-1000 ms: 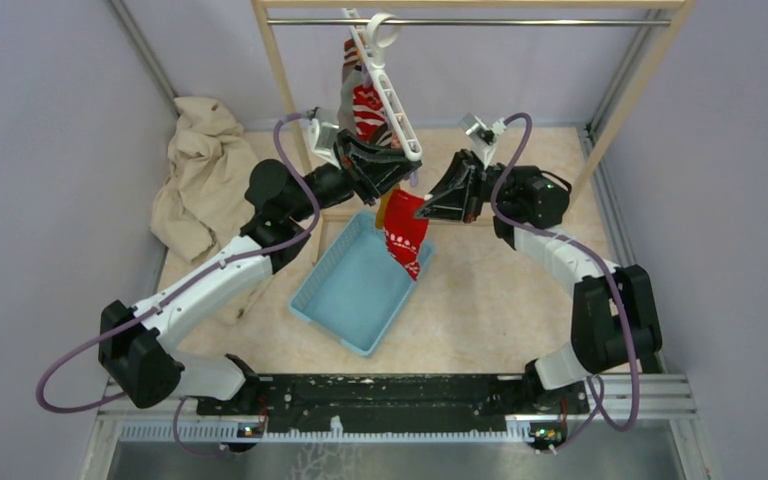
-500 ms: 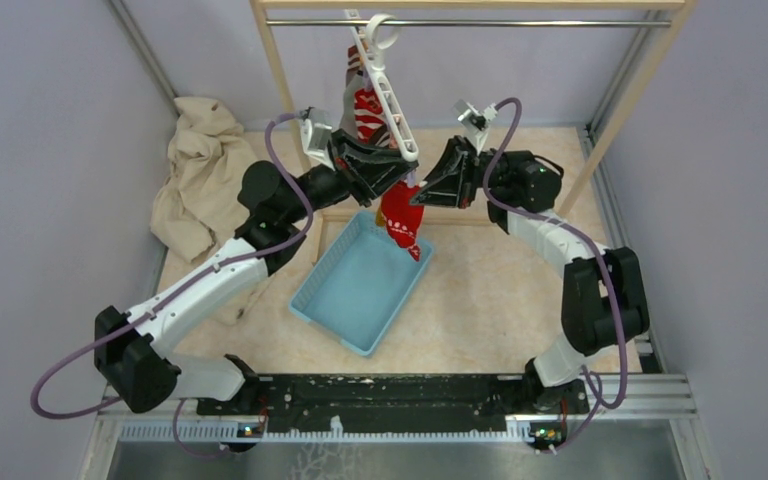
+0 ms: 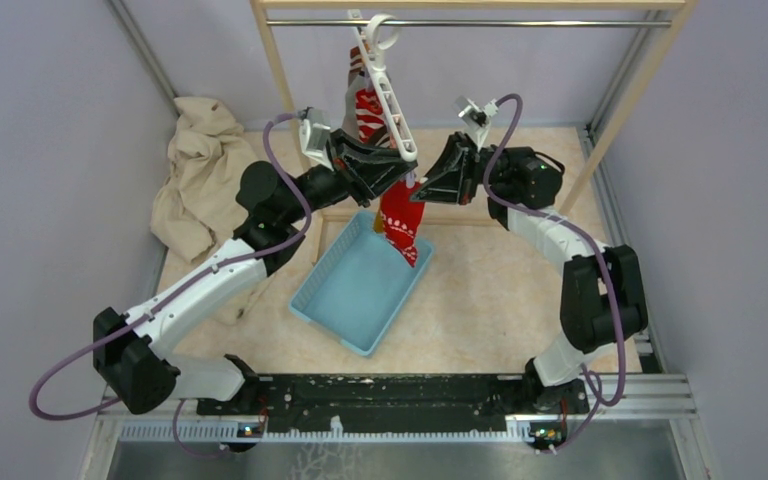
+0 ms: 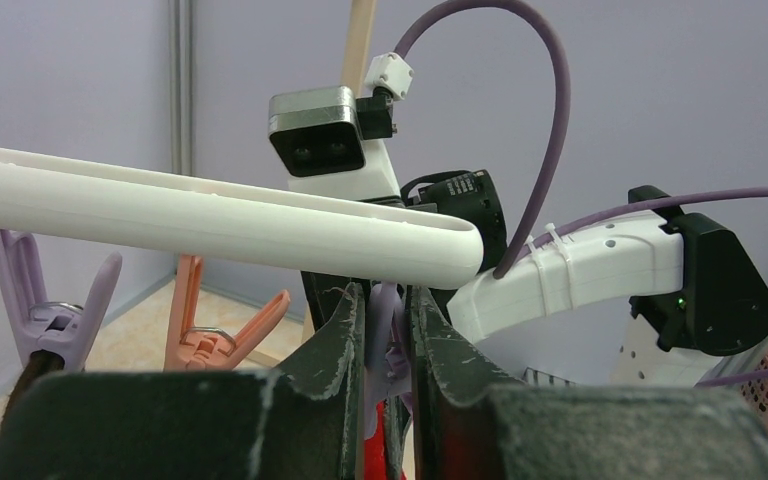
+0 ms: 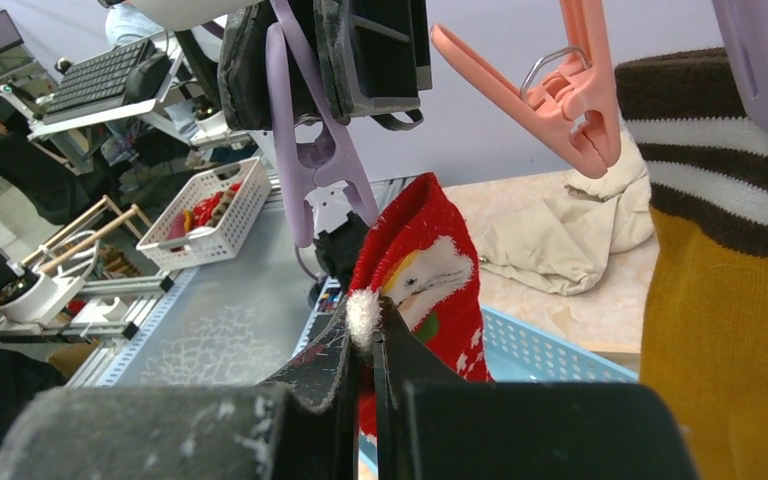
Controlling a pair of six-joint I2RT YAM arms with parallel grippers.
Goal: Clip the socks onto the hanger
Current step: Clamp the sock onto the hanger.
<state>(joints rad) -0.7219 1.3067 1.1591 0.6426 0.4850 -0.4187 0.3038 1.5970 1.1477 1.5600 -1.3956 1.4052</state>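
The white hanger point(image 3: 390, 100) hangs tilted from the rail. My left gripper point(image 3: 405, 178) is at its lower end, shut on a purple peg point(image 4: 388, 330) under the bar point(image 4: 210, 215). In the right wrist view that peg's point(image 5: 310, 150) lower tips stand apart. My right gripper point(image 5: 365, 320) is shut on the red sock point(image 5: 430, 270) by its white-tufted edge. The sock's top is just right of and slightly above the peg's tips, and it dangles over the basket point(image 3: 403, 225). The mustard-yellow sock point(image 5: 720, 300) hangs at the right with a striped cuff.
A blue perforated basket point(image 3: 350, 290) lies on the table under the grippers. Beige cloth point(image 3: 195, 170) is heaped at the back left. The wooden rack's post point(image 3: 280, 70) stands behind my left arm. An orange peg point(image 5: 560, 90) hangs free; other socks point(image 3: 360, 100) hang higher on the hanger.
My right gripper has carried the red sock slightly towards the back, close under the hanger's lower end. The left gripper rose slightly, still on the purple peg.
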